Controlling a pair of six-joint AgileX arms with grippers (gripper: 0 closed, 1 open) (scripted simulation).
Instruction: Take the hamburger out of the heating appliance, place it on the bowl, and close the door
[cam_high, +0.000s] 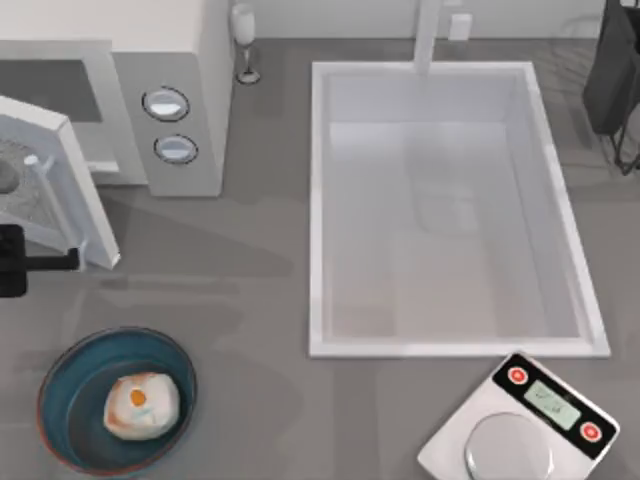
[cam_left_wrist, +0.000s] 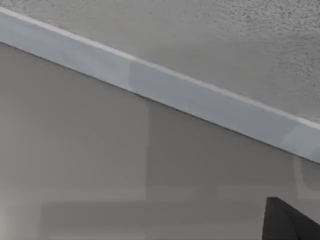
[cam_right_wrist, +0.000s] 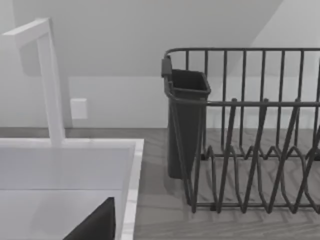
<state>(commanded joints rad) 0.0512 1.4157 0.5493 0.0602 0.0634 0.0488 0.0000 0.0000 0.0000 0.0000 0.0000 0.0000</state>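
Observation:
The hamburger (cam_high: 141, 403) rests inside the dark blue bowl (cam_high: 75, 385) at the front left of the table. Behind it the white microwave (cam_high: 175, 60) stands at the back left with its door (cam_high: 60, 180) swung open towards the front. My left gripper (cam_high: 66, 262) is at the table's left edge, right against the door's lower outer edge. The left wrist view shows the door's white frame (cam_left_wrist: 165, 92) and speckled window from very close. A dark part of my right gripper (cam_right_wrist: 95, 225) shows at the bottom of the right wrist view.
A large white sink (cam_high: 320, 200) with a faucet (cam_high: 428, 35) takes up the middle. A white scale (cam_high: 520, 425) sits front right, a wine glass (cam_high: 243, 40) stands beside the microwave, and a dark dish rack (cam_high: 615, 70) with a cutlery cup (cam_right_wrist: 186, 120) is at the back right.

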